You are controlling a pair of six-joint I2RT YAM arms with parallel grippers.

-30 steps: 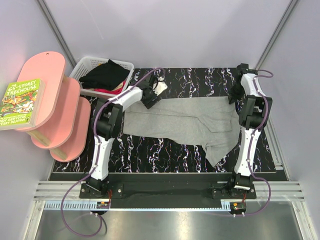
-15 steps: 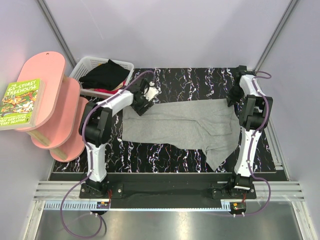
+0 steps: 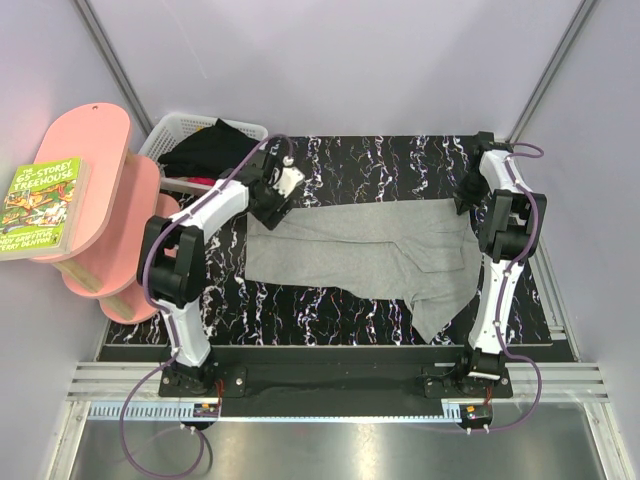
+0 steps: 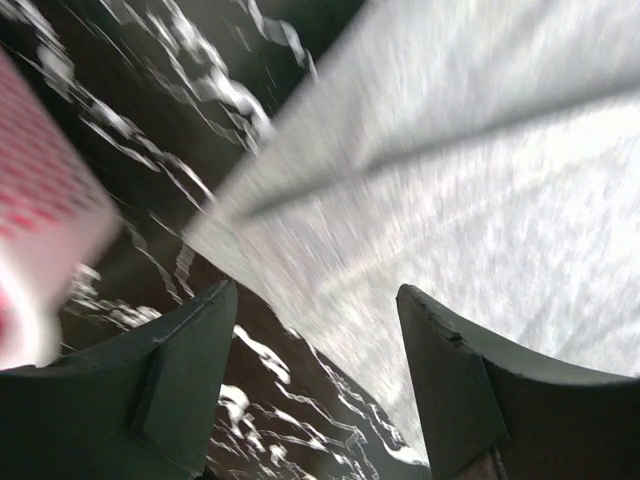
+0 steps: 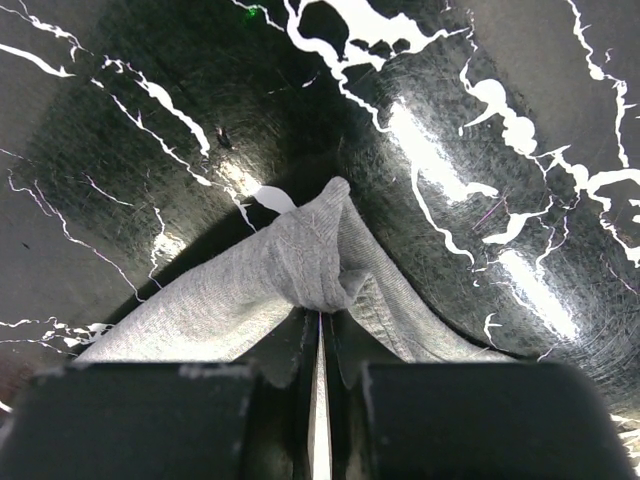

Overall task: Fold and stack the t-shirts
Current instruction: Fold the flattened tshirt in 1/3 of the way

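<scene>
The light grey t-shirt [image 3: 370, 250] lies spread across the black marbled table, with one part hanging toward the near right. My left gripper [image 3: 268, 207] is open and empty, just above the shirt's far-left corner. In the blurred left wrist view, its fingers [image 4: 180, 370] straddle the edge of the grey shirt [image 4: 480, 180]. My right gripper [image 3: 465, 195] is shut on the shirt's far-right corner. The right wrist view shows a bunched fold of the grey shirt [image 5: 320, 255] pinched between the closed fingers [image 5: 290, 350]. The black t-shirt [image 3: 210, 150] lies crumpled in the basket.
A white lattice basket [image 3: 170, 128] stands at the far-left corner of the table, with something red under the black shirt. A pink tiered shelf [image 3: 100, 200] with a book [image 3: 40, 205] on it stands left of the table. Grey walls close in behind and on both sides.
My left gripper has moved left along the shirt's far edge to its left corner, and the arm's elbow has swung left. The right gripper has stayed in place, holding the corner.
</scene>
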